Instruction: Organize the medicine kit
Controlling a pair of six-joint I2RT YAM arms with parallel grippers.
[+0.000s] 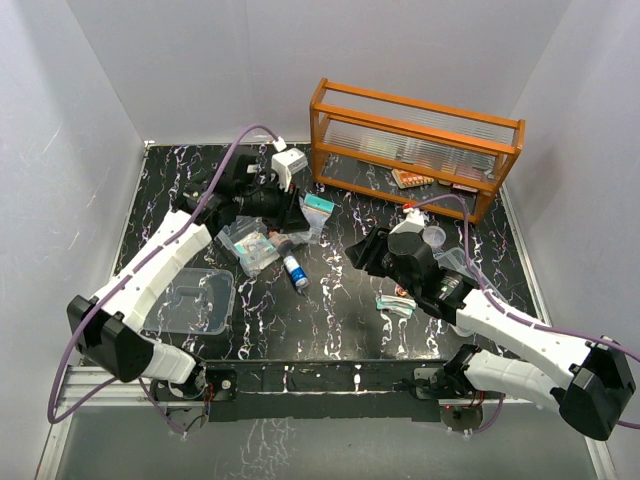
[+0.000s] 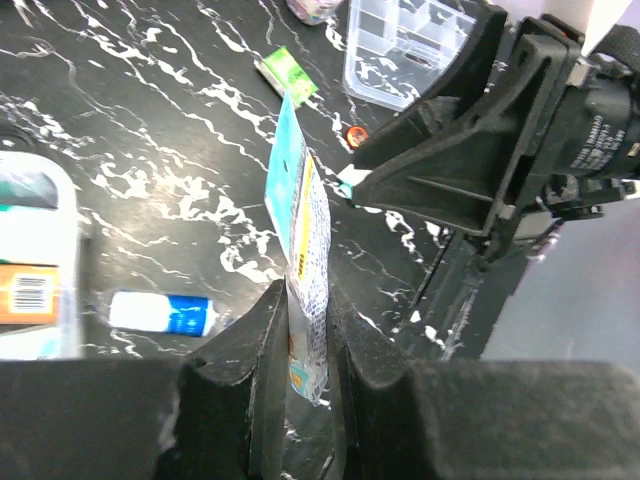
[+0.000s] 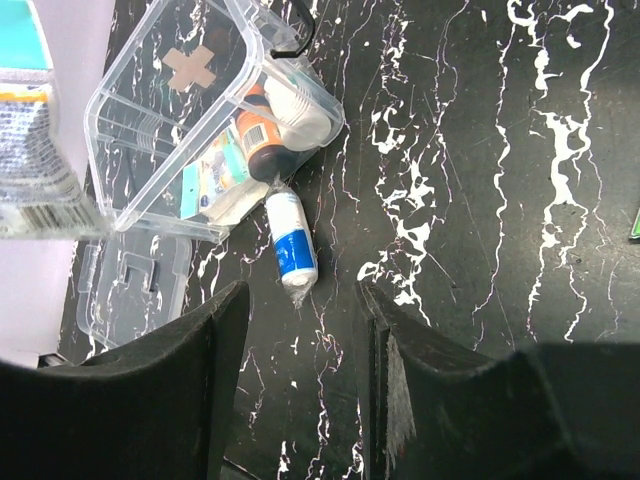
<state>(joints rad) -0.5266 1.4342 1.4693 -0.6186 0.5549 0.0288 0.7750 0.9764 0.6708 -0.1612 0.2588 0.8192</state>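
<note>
left gripper (image 2: 305, 330) clamps a floppy packet (image 2: 305, 215); right gripper (image 3: 300, 300) spread, empty. medicine kit (image 3: 140, 120), upper left: likely light, slick; take it by the rim.

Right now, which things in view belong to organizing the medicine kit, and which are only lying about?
Belong to the job:
medicine kit; clear lid or tray beside it; teal packet in the left fingers; blue-white tube.

Lying about, it seems:
orange wooden rack; compartment box.
</note>
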